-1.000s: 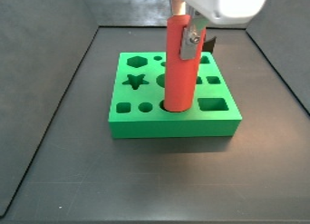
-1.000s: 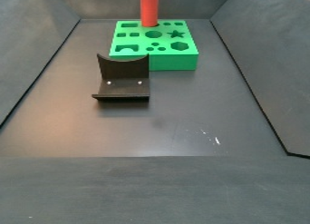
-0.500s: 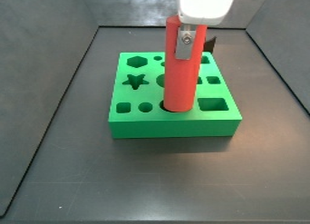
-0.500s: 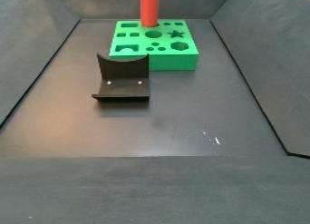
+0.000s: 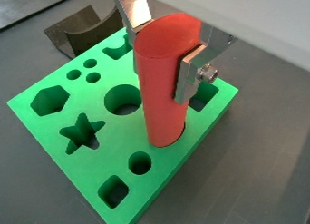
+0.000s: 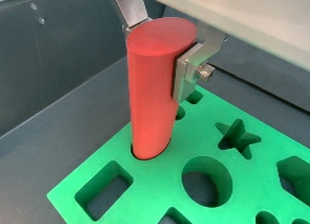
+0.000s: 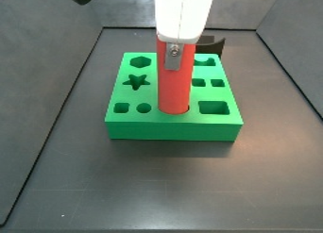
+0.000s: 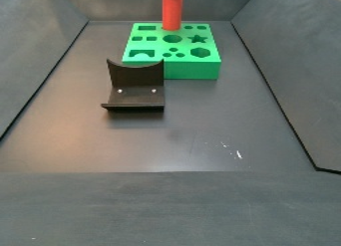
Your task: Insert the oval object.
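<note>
- Tall red-orange oval object [image 7: 175, 74] standing upright with its lower end set in a hole of the green block [image 7: 127, 126], near the block's front edge in a side view.
- Tool [image 5: 164, 48] clamped on the oval object high up, one flat silver finger [image 5: 191, 71] pressed flat against the peg's side and the opposite plate rising behind the peg's top; high grip probably chosen to leave the lower length free to pass into the hole.
- Peg held vertical, in line with the hole's walls, likely so that the oval section slides down without jamming.
- In a wrist view, peg base [image 6: 148, 148] meeting the block's top face at its hole; depth of entry not readable, most of the peg above the block.
- Other shaped holes open around it: star [image 5: 80, 132], hexagon [image 5: 53, 99], round hole [image 5: 123, 99], square [image 5: 114, 188]; none occupied.
- Green block resting flat on the dark worktop [image 8: 186, 150], at its far end in a side view.
- Dark fixture [image 8: 134, 86] standing apart from the block, nearer the middle of the worktop, bearing nothing.
- Judged stage: insertion under way, peg seemingly not yet seated; pressing straight down seems the remaining need, with tilt the main risk.
</note>
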Available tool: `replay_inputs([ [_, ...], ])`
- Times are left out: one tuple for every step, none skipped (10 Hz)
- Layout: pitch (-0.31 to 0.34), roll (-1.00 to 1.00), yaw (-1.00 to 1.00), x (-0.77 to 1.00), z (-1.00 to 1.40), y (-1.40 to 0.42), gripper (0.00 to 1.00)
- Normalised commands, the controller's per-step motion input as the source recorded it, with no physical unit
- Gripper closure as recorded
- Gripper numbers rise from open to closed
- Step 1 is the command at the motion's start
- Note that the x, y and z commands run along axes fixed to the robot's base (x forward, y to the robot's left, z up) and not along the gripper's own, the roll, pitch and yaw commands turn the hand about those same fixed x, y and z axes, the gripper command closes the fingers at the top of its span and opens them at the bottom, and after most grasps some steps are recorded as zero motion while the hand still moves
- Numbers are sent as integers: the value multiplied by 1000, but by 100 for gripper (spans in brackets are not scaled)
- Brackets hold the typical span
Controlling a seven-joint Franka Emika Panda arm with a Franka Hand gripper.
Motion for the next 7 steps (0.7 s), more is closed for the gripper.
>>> replay_inputs([
  [0, 11, -34, 83, -297, -94, 100],
  [4, 19, -111, 169, -303, -89, 100],
  [26, 21, -114, 109, -217, -17, 100],
  [40, 39, -71, 51, -169, 0, 100],
  [40, 56, -43, 34, -197, 0, 100],
  [27, 51, -29, 20, -229, 0, 100],
  [16, 49, -20, 6, -263, 0, 100],
])
